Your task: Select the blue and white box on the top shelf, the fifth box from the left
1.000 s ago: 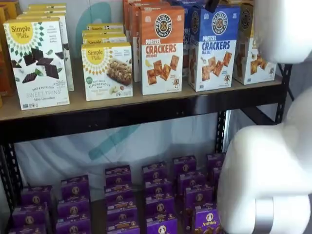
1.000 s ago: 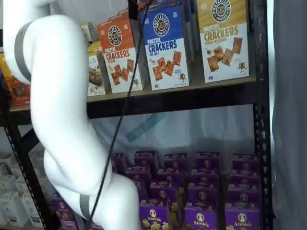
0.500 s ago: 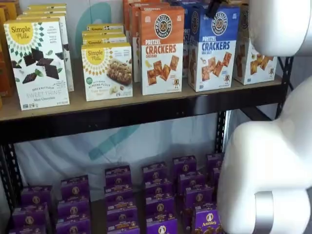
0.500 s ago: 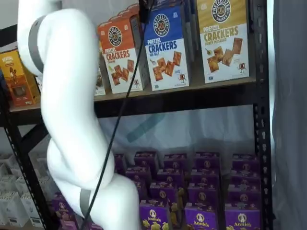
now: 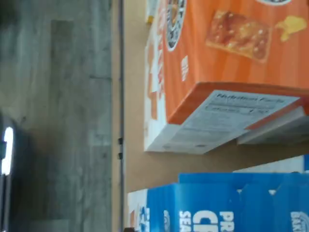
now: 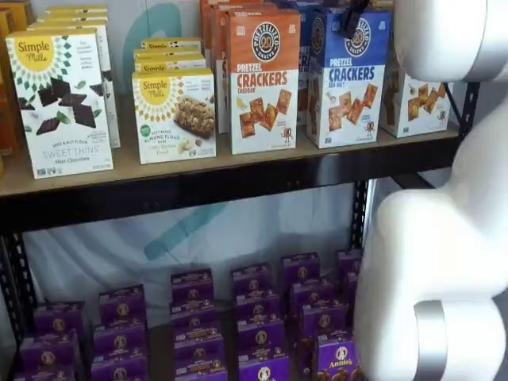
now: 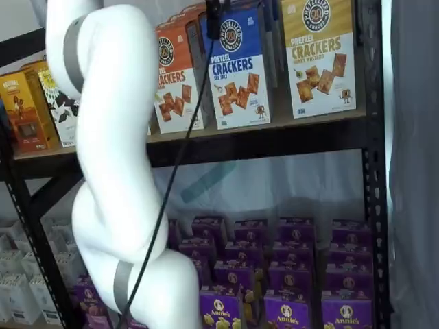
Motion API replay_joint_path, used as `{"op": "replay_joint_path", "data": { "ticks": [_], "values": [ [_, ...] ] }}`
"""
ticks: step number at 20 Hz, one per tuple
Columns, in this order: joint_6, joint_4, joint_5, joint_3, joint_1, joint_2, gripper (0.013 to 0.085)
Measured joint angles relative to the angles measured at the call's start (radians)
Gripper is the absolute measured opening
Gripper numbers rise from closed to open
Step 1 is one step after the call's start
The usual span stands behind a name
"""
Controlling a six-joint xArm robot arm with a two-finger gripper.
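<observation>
The blue and white box [image 6: 348, 83] stands on the top shelf [image 6: 238, 168], between an orange Cheddar box [image 6: 263, 79] and a yellow-and-white box [image 6: 417, 99]. It shows in both shelf views [image 7: 237, 68]. My gripper [image 6: 352, 22] shows only as black fingers in front of the box's upper edge, by its round logo, also in a shelf view [image 7: 213, 19] with the cable beside it. No gap between the fingers shows and no box is in them. The wrist view shows the blue box's top [image 5: 217, 208] and the orange box [image 5: 231, 58] from close above.
The white arm [image 7: 110, 157] fills the left of one shelf view and the right of the other [image 6: 444, 238]. Simple Mills boxes [image 6: 59, 103] stand further left on the shelf. Small purple boxes [image 6: 254, 317] fill the lower level. A black upright [image 7: 370, 164] stands at the right.
The arm has shifted slightly at the blue and white box. The black fingers have moved from beside the box's top corner to in front of its upper edge.
</observation>
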Motion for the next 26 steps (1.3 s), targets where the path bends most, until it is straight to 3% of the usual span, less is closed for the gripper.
{"op": "replay_joint_path", "data": {
  "ticks": [4, 10, 25, 26],
  "values": [
    [0.001, -0.038, 0.037, -0.032, 0.013, 0.026, 0.0850],
    [-0.001, -0.078, 0.027, -0.019, 0.031, 0.028, 0.0850],
    [-0.003, -0.109, 0.019, -0.013, 0.043, 0.031, 0.0850],
    [-0.003, -0.110, 0.020, -0.015, 0.042, 0.032, 0.0810]
  ]
}}
